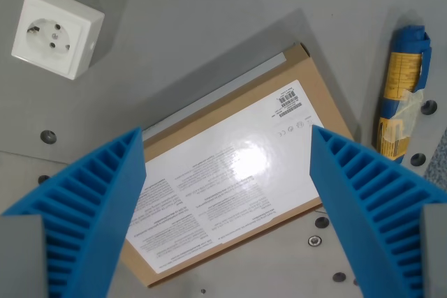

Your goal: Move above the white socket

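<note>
The white socket (pixel 56 31) is a square wall-outlet block lying on the grey table at the wrist view's upper left. My gripper (pixel 227 151) is open, its two blue ribbed fingers (pixel 94 200) spread wide at the bottom left and bottom right of the picture. Nothing is held between them. The gripper hangs over a flat cardboard box, well below and to the right of the socket in the picture.
A flat brown cardboard box (pixel 237 172) with a white printed label lies under the gripper. A blue and yellow rolled packet (pixel 401 88) lies at the right edge. Several bolt holes (pixel 47 136) dot the grey table.
</note>
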Robot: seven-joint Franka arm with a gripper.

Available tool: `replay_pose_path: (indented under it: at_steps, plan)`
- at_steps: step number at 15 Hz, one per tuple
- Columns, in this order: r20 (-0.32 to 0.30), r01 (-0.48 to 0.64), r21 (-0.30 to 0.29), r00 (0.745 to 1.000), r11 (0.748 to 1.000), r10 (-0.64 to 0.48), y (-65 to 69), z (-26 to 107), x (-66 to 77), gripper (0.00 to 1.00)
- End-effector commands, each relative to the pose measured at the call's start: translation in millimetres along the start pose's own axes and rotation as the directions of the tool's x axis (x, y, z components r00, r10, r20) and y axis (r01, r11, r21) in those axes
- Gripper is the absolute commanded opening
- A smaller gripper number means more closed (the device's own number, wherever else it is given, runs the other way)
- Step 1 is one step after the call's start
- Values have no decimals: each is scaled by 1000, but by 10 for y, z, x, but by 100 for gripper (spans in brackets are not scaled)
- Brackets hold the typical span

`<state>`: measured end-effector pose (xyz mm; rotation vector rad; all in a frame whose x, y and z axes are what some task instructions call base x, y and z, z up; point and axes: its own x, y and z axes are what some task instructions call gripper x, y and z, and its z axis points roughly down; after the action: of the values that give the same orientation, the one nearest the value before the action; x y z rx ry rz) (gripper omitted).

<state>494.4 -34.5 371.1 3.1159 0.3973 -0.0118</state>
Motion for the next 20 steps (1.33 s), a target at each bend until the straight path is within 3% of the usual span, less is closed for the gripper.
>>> replay_pose_path:
  at_steps: [1,12,20]
  plan:
    - [-4,0,-1,1000,1000,0,0,-17,-2,100]
    - [-16,95,1,995,995,-95,-41,41,-1,100]
    - [-74,247,-11,966,969,-247,-178,228,-11,100]
